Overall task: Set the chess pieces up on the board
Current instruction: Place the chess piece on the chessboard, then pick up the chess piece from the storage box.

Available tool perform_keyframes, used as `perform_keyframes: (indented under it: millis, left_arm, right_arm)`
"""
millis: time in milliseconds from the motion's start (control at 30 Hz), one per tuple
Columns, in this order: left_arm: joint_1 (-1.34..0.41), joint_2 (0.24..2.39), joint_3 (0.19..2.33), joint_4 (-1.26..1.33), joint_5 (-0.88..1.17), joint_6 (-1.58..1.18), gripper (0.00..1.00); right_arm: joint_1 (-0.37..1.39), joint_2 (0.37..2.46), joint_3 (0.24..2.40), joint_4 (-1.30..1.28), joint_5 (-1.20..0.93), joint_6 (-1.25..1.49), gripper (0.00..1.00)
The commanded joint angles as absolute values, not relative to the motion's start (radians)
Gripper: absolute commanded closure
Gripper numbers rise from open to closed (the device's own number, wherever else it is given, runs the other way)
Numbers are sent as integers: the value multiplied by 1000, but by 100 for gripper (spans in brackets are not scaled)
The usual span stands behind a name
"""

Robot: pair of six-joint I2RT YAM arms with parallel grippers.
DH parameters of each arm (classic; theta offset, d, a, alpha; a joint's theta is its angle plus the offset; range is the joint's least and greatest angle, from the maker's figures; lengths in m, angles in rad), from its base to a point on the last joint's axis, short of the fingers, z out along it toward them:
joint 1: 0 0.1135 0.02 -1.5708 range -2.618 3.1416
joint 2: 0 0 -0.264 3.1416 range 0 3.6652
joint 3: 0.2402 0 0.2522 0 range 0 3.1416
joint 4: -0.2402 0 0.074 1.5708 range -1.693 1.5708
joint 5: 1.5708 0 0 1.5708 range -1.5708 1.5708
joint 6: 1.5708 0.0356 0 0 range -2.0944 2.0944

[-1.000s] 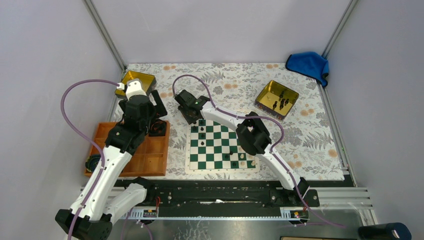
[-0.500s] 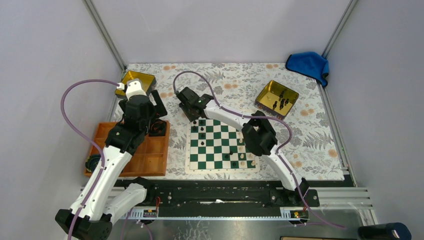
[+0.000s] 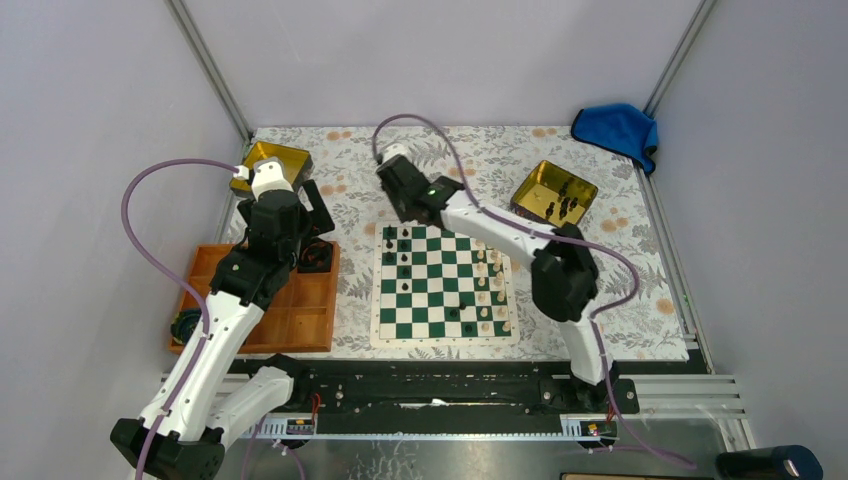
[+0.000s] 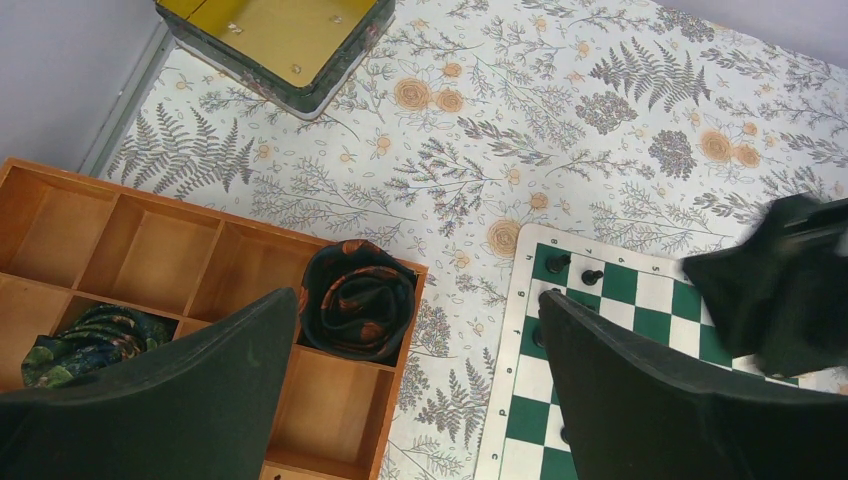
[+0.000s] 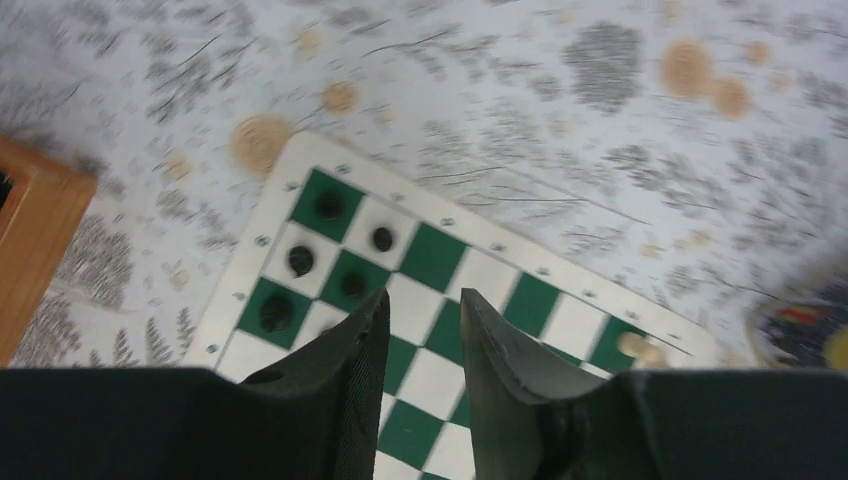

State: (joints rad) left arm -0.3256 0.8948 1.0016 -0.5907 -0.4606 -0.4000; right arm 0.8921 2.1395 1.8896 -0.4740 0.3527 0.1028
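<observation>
Left end effector (image 4: 417,298) gapes wide; right end effector (image 5: 424,297), extended far forward, is narrowly parted.

Black chess pieces (image 3: 403,258) on green-checked board (image 3: 432,281)

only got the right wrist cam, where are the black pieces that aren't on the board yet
Observer: A few black pieces stand in the gold tin beyond the board's far right corner.
Operator: left hand doing what
Observer: The left hand hangs wide open and empty above the wooden tray's corner.
Operator: any cream ones out
Observer: Many cream pieces line the board's right side.
</observation>
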Motion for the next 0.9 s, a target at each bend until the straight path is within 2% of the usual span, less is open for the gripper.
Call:
perform_keyframes:
  millis: [0,200,467,867]
  left_arm:
    - [-328,897,1024,-565,-470,-398,1]
    - [-328,926,1021,-555,-451,-409,1]
    - [-328,982,1029,-521,-436,-408,1]
    - [-328,1073,1045,-472,-400,-402,1]
  right_arm:
    - [758,1973,1859,-460,512,187,61]
    - [526,1917,1786,-547,561,308,61]
    - [318,1880,1646,-542,522,389,61]
    - [181,1957,1592,-552,482,425,61]
